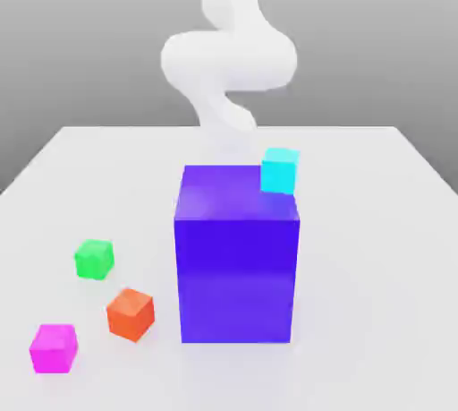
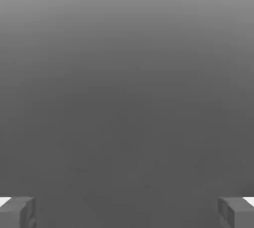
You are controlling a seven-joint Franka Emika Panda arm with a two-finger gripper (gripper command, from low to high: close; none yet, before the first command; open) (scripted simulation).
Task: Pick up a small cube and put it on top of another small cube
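Note:
The small cube (image 1: 54,347), bright magenta, sits on the white table (image 1: 376,248) near the front corner on the exterior view's left. An orange-red cube (image 1: 131,313) lies just beyond it, and a green cube (image 1: 94,259) farther back. The white arm (image 1: 228,60) curls down behind the big purple block (image 1: 237,261), far from these cubes. In the hand view my gripper (image 2: 127,213) is open. Its fingertips (image 2: 17,213) stand wide apart with nothing between them, facing plain grey.
The tall purple block stands mid-table between the arm and the small cubes. A cyan cube (image 1: 280,170) shows at the block's far top corner on the exterior view's right; whether it rests on the block or sits behind it I cannot tell.

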